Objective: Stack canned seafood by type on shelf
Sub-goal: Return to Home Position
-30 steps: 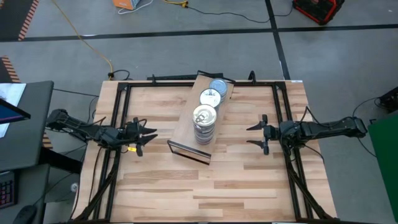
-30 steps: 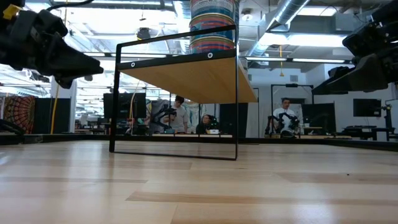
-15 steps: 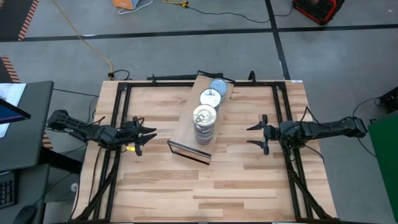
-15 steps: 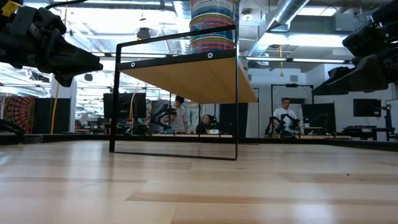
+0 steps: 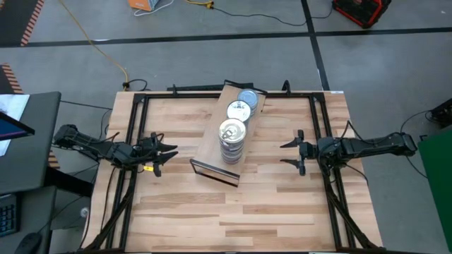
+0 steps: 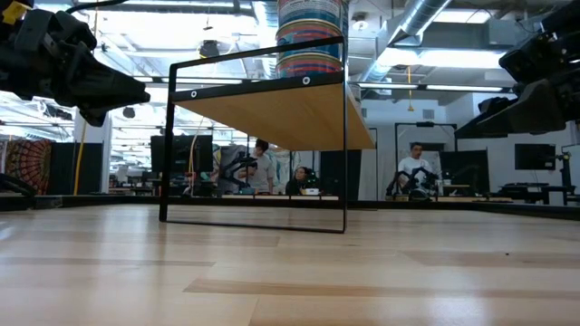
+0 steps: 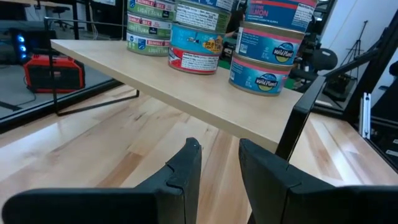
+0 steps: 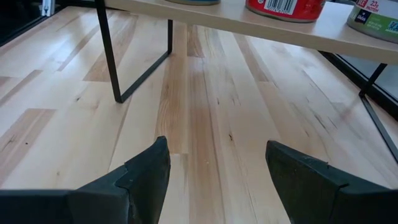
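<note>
The shelf (image 5: 210, 143) is a light-wood board on black wire legs (image 6: 254, 217), lying slantwise at the table's middle. Three stacks of canned seafood stand on it: a tall gold-lidded stack (image 5: 232, 134) nearest the dark front edge, a white-lidded one (image 5: 239, 110), and a blue-grey one (image 5: 248, 98) at the far end. The left wrist view shows the stacks' labels (image 7: 267, 53). My left gripper (image 5: 174, 153) hovers left of the shelf, its fingers a little apart (image 7: 219, 152). My right gripper (image 5: 282, 154) hovers right of it, wide open (image 8: 217, 155). Neither holds anything.
Bare slatted tabletop (image 5: 233, 212) lies in front of the shelf and between each gripper and the shelf. The black frame rails (image 5: 321, 127) run along the table's sides and far edge. People sit in the room behind the table (image 6: 417, 167).
</note>
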You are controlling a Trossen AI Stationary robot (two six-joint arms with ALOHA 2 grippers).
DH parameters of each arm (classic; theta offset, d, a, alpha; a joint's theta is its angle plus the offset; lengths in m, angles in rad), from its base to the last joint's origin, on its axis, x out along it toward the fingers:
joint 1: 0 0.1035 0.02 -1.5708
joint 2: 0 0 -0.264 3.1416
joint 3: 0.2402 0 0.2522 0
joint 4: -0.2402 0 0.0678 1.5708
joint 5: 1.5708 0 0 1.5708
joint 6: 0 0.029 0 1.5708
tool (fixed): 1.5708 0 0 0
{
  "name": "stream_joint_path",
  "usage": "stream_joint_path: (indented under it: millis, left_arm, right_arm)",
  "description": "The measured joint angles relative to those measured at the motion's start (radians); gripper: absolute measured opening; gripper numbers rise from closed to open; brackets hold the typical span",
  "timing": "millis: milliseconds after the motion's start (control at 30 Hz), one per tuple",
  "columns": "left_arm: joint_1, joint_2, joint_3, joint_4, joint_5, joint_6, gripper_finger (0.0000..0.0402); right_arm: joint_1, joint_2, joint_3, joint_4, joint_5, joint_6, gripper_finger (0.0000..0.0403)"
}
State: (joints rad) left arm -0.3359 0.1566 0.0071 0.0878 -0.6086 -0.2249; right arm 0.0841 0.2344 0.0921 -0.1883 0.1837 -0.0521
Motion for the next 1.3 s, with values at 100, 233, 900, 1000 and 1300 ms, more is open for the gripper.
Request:
stream_joint_path:
  millis: [100, 233, 900, 1000, 1300]
  left_arm:
    - [0.0, 0.0, 0.0, 0.0, 0.0, 0.0, 0.0103]
    - [0.0, 0.0, 0.0, 0.0, 0.0, 0.0, 0.0103]
    - [0.0, 0.0, 0.0, 0.001, 0.0, 0.0, 0.0102]
    - [0.0, 0.0, 0.0, 0.001, 0.0, 0.0, 0.0102]
    - [0.0, 0.0, 0.0, 0.001, 0.0, 0.0, 0.0102]
  right_arm:
    - [0.0, 0.0, 0.0, 0.0, 0.0, 0.0, 0.0292]
    - [0.0, 0.0, 0.0, -0.009, 0.0, 0.0, 0.0292]
    - [-0.008, -0.115, 0.003, -0.068, 0.0, 0.0, 0.0292]
    - [-0.008, -0.116, 0.003, -0.067, 0.0, 0.0, 0.0292]
    - [-0.008, -0.116, 0.002, -0.066, 0.0, 0.0, 0.0292]
